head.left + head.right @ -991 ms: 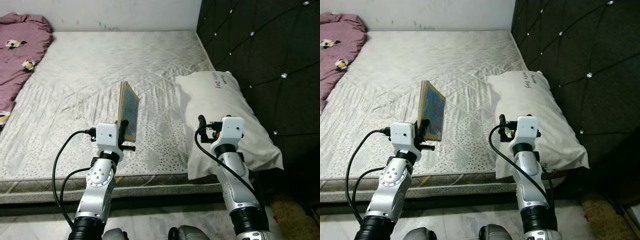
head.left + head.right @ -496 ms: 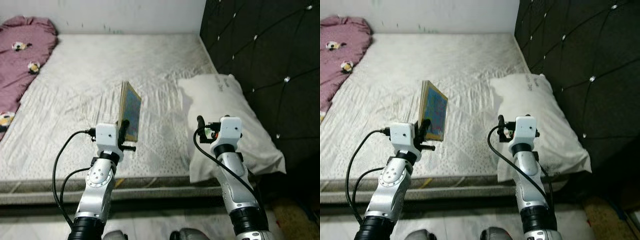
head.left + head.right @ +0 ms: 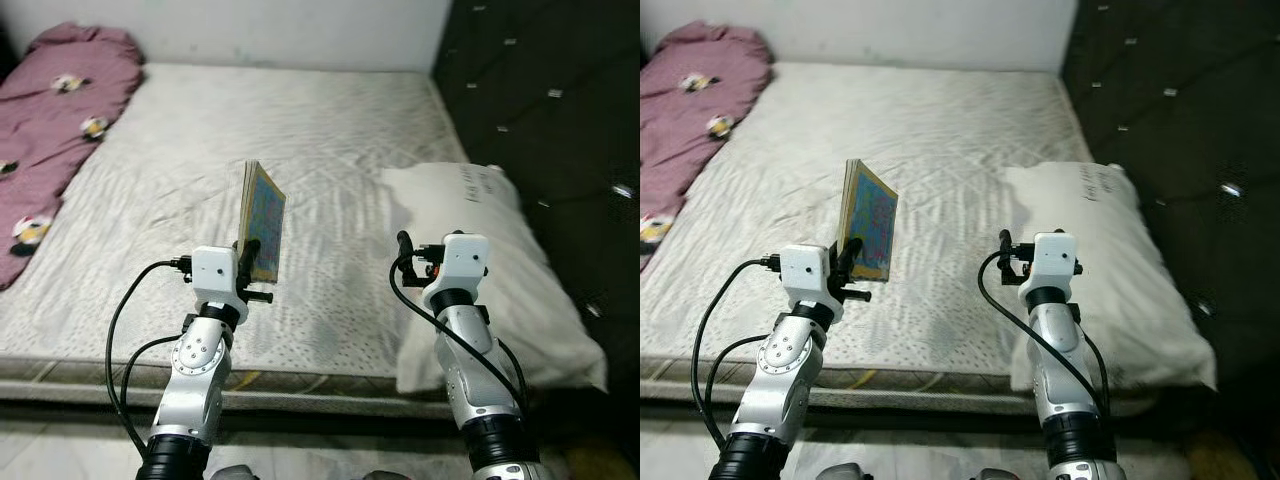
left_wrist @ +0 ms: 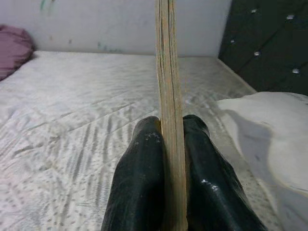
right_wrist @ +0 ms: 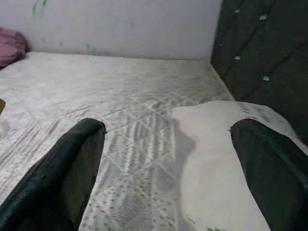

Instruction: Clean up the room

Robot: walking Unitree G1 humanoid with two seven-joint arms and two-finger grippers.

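Note:
A thin colourful book stands upright on edge above the near part of the mattress, with my left gripper shut on its lower end. In the left wrist view the book's edge rises between the two black fingers. My right gripper is held over the mattress beside a white pillow, open with nothing in it; its fingers stand wide apart in the right wrist view.
A crumpled purple blanket with small animal prints lies at the bed's far left. A dark tufted headboard runs along the right side. The white wall bounds the bed's far edge.
The whole picture has shifted to the right, so the camera has turned left. Both arms hold the same pose and the book stays in the left gripper.

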